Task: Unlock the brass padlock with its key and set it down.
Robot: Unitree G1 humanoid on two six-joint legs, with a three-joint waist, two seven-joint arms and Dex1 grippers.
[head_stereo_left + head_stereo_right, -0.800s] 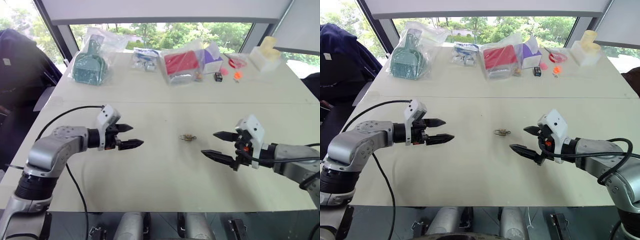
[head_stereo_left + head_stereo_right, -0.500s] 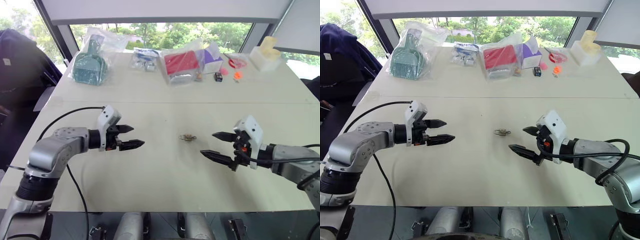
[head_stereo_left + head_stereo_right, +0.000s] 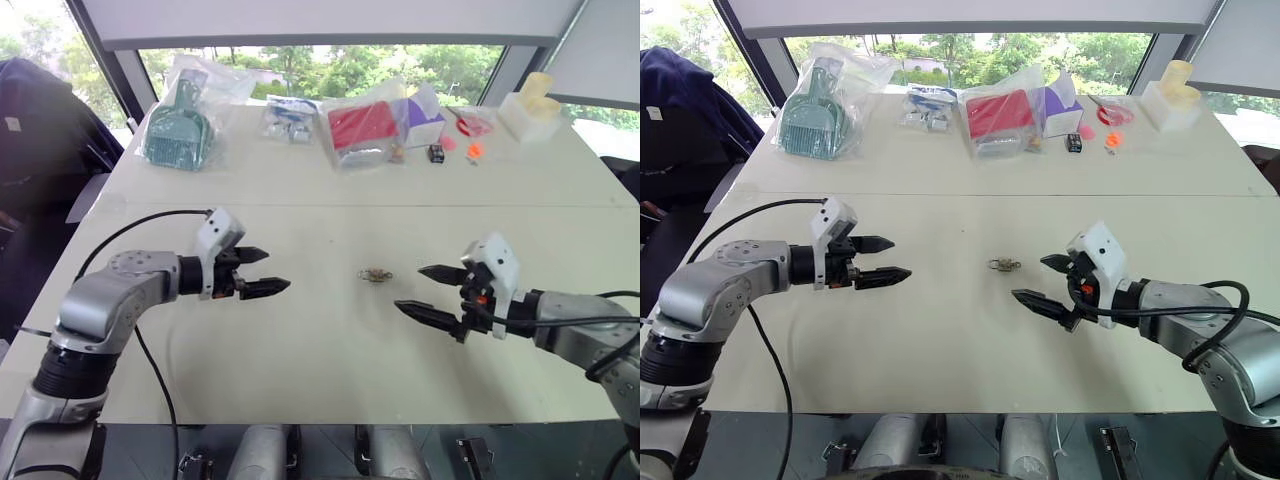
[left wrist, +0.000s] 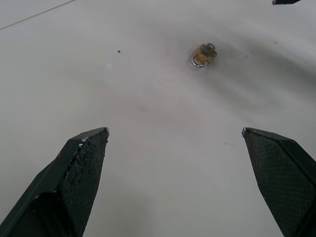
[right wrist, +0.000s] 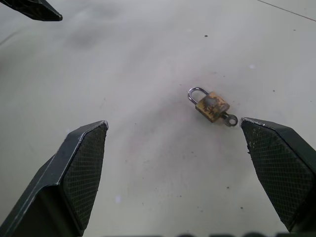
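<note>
The brass padlock (image 5: 212, 105), key (image 5: 229, 120) inserted, lies flat on the table (image 3: 330, 350) between the spread left gripper (image 3: 257, 272) and spread right gripper (image 3: 430, 294), nearer the right. So tiny, it may skid away from a closing finger.

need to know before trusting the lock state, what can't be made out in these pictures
- Brass padlock: the shackle looks closed in the right wrist view, but whether the catch inside holds it can't be seen.
- Key: just its round head sticks out of the padlock; the blade is hidden inside.
- Bagged items at the table's far edge: contents blurred by crinkled plastic in the eye views.
</note>
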